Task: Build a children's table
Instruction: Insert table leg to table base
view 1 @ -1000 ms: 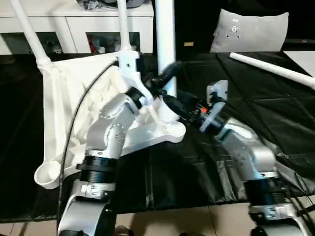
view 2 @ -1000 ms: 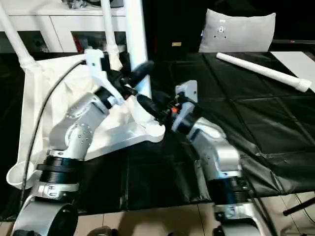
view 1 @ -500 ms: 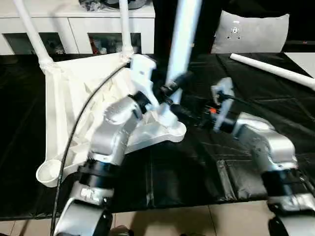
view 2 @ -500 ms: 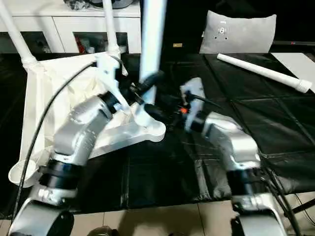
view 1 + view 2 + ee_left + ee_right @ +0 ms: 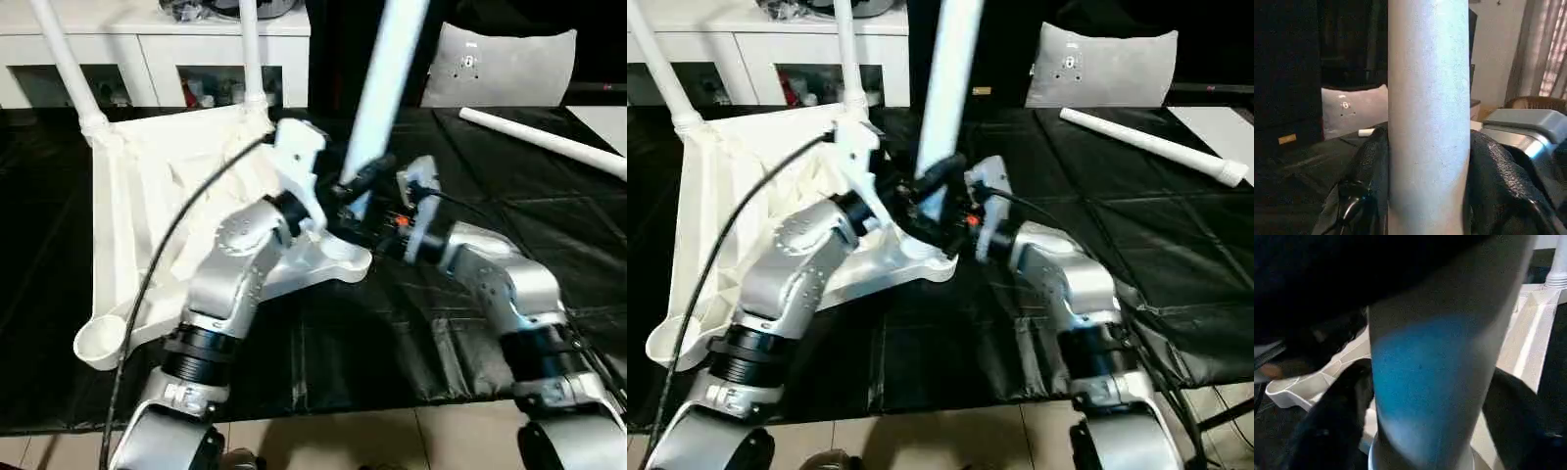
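The white table top (image 5: 147, 196) lies upside down on the black mat, ribs facing up. Two white legs (image 5: 61, 61) (image 5: 250, 49) stand in its far corner sockets. A third leg (image 5: 387, 88) rises from the near right socket (image 5: 343, 257) and leans to the right. My left gripper (image 5: 358, 181) is shut on this leg a little above its base; in the left wrist view the leg (image 5: 1427, 122) sits between the black fingers (image 5: 1369, 171). My right gripper (image 5: 364, 217) is shut on the same leg lower down, just above the socket, its fingers (image 5: 1342, 401) on either side. A fourth leg (image 5: 544, 137) lies loose at the far right.
The near left corner socket (image 5: 98, 343) holds nothing. A grey cushion (image 5: 500, 64) leans at the back right. A white cabinet (image 5: 157, 49) with glass doors runs along the back. A black cable (image 5: 162, 264) hangs over my left arm.
The third leg has tipped from upright to leaning right. My left gripper followed it to the right, and my right gripper has drawn in closer to the leg's base.
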Controlling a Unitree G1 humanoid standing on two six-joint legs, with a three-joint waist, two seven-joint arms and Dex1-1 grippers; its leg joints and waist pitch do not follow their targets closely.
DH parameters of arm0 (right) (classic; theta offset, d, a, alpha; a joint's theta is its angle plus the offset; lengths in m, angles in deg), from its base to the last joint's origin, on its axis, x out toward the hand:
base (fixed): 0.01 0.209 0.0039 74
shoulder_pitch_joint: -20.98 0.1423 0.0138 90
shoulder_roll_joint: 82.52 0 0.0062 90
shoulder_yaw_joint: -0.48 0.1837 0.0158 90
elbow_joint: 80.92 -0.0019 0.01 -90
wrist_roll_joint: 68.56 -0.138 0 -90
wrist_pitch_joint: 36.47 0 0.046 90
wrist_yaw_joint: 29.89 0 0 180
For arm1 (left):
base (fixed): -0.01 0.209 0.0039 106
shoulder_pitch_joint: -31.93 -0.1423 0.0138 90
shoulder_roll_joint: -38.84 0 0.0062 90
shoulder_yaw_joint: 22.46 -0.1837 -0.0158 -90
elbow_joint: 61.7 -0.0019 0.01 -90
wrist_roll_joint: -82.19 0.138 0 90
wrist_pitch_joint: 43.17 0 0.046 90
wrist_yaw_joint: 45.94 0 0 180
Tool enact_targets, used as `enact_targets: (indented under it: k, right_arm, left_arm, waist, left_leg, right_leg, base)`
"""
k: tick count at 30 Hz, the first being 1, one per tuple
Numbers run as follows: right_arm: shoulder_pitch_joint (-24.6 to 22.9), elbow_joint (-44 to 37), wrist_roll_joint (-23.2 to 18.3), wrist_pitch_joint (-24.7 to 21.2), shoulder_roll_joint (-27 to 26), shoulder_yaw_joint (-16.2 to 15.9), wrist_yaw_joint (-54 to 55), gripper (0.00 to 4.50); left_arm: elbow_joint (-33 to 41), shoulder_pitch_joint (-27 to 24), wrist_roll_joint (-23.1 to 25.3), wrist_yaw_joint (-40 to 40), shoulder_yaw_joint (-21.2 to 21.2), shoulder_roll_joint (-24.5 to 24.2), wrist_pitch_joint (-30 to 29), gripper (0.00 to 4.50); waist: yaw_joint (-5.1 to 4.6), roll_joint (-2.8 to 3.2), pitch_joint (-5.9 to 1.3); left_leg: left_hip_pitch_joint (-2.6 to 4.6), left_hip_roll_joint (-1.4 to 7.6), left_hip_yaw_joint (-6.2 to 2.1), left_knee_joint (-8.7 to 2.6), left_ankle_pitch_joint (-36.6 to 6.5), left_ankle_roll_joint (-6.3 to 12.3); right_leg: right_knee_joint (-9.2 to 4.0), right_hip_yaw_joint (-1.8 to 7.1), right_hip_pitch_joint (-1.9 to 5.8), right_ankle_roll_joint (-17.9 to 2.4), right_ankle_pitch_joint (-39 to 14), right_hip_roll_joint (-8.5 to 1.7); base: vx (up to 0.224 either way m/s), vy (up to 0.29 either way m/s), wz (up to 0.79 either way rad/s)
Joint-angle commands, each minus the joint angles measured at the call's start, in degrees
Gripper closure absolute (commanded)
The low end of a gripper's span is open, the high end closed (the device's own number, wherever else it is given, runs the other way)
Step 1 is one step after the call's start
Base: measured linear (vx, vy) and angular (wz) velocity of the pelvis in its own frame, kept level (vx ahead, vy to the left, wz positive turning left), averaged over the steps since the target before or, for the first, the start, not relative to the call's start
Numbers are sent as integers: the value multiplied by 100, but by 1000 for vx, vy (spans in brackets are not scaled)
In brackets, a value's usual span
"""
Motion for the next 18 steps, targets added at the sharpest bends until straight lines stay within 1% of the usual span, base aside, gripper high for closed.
enact_targets:
  k: [1,4,7,10,12,13,18]
  right_arm:
    - [108,72,74,51,2,57,18,142]
    - [111,79,71,54,2,58,16,154]
    - [115,117,82,71,4,55,5,190]
    - [102,141,97,77,-1,52,8,200]
    - [88,135,101,73,-5,39,9,230]
    - [81,132,104,69,-7,29,10,237]
    - [88,170,123,81,-15,3,8,255]
  left_arm:
    - [194,2,2,38,-46,18,30,262]
    - [204,-8,7,36,-57,22,26,262]
    - [203,-18,33,18,-66,25,33,262]
    - [170,-7,53,-13,-55,17,58,262]
    - [155,0,59,-20,-49,9,69,262]
    - [147,5,65,-20,-49,3,75,262]
    - [135,22,52,13,-63,-10,58,262]
  waist:
    - [10,-91,-422]
    - [9,-93,-420]
    - [8,-93,-414]
    - [7,-94,-415]
    - [8,-88,-417]
    - [8,-84,-416]
    - [8,-84,-422]
  left_leg:
    - [83,248,-49,-380,-812,190]
    - [80,245,-49,-381,-803,193]
    - [80,248,-50,-386,-842,185]
    - [80,244,-50,-385,-872,182]
    - [80,248,-53,-386,-847,174]
    - [84,248,-52,-386,-862,170]
    - [76,244,-53,-382,-816,183]
  right_leg:
    - [-381,244,313,-1065,-1077,-380]
    - [-380,242,316,-1060,-1068,-377]
    - [-389,241,313,-1045,-1138,-379]
    - [-397,242,313,-1011,-1210,-380]
    - [-394,243,312,-1009,-1186,-380]
    - [-395,242,308,-1013,-1177,-377]
    - [-380,241,317,-1048,-1065,-377]
  base:
    - [0,0,0]
    - [0,0,0]
    - [0,0,0]
    - [0,0,0]
    - [0,0,0]
    - [0,0,0]
    - [0,0,0]
